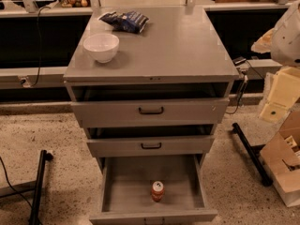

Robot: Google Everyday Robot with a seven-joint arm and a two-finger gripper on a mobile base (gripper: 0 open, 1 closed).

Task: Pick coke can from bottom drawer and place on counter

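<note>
The cream-coloured gripper hangs right of the flat grey counter; I cannot tell how far open it is. It is well apart from the small red-orange coke can, which stands in the deep grey bottom drawer.

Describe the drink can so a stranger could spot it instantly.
Start at the flat grey counter, then drop below it to the lowest, deepest grey drawer, pulled open. The small red-orange can with a silver top stands alone near its front, unlike the round white bowl up top. The robot's cream hand hangs far right.
</note>
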